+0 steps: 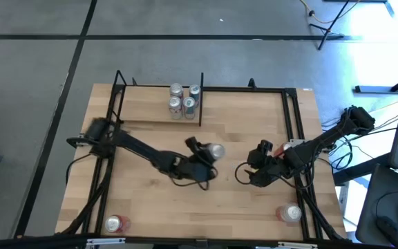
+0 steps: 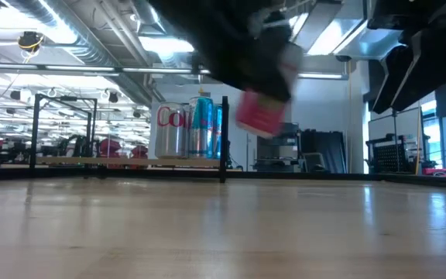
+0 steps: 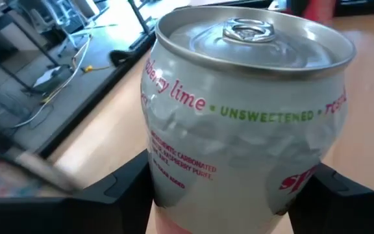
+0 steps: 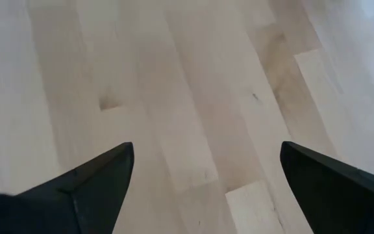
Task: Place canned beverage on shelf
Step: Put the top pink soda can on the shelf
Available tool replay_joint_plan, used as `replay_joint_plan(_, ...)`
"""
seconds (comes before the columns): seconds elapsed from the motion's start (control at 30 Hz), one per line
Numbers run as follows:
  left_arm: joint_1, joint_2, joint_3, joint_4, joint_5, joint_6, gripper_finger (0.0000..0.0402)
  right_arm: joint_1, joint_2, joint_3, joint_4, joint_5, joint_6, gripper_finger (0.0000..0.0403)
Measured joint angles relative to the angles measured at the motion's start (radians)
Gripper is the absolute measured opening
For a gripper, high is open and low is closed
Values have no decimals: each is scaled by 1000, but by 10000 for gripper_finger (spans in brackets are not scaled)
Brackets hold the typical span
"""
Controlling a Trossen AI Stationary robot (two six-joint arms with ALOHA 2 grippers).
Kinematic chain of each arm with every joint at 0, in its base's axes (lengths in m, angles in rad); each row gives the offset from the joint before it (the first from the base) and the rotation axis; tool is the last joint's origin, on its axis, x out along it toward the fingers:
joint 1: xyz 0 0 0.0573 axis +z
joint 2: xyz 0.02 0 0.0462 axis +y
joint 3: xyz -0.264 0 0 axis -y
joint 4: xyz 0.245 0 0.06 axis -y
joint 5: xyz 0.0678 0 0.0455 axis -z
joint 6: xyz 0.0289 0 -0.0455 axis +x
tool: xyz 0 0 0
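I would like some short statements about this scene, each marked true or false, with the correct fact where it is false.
1. The left hand holds a can. True.
2. That can stands on the table. False: the low view shows it lifted clear of the tabletop.
3. Four cans stand on the shelf. True.
4. The right hand grips a can. False: it is open over bare wood.
5. A can lies near each front corner. True.

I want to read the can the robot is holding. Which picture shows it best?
The left wrist view: the held can fills it, lettering readable, between the left gripper fingers. High view shows only its top; low view, a blur; right wrist view, nothing.
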Motion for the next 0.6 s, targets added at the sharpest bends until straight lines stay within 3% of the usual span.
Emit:
replay_joint_plan(0.2,-2,-299,-302,8,7,-75,239,0,0,0,25,16,16,379)
replay_joint_plan(0.33,21,-518,-481,7,66,-107,239,0,0,0,82,51,-12,379)
replay_joint_plan(0.6,145,-886,-702,-15,144,-94,239,0,33,0,261,97,-113,379)
